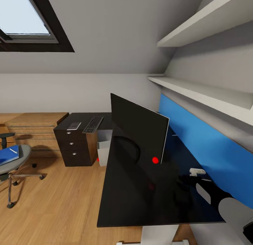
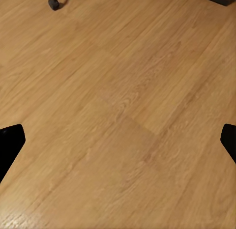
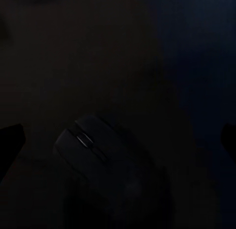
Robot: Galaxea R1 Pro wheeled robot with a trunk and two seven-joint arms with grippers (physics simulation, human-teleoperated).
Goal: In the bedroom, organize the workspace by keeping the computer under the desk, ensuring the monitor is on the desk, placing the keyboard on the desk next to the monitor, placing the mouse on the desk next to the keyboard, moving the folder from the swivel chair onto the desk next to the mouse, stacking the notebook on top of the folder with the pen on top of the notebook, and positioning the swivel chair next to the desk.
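— While my right gripper (image 3: 118, 140) hangs over the desk (image 1: 140, 199), what lies beneath it?

— The mouse (image 3: 98, 160), a dark rounded shape on the glossy black desktop, between my two fingertips (image 3: 10, 145), which stand wide apart and touch nothing. That view is very dim. From my head, my right arm (image 1: 218, 199) reaches over the desk's near end, close to the blue wall panel (image 1: 207, 146).

— And around it?

— The monitor (image 1: 138, 129) stands on the desk just beyond, turned at an angle, a red dot at its lower corner. Farther along, above the black drawer unit (image 1: 75, 148), lies the keyboard (image 1: 93, 124) with the grey notebook (image 1: 74, 126) beside it. The computer (image 1: 103, 152) sits under the desk next to the drawers.

— The chair?

— The swivel chair (image 1: 15, 160) stands well apart on the wood floor (image 1: 59, 203), carrying the blue folder (image 1: 8, 155) with the white pen (image 1: 13, 151) on it.

— Your left gripper (image 2: 118, 140)?

— Spread open over bare floor, grasping nothing.
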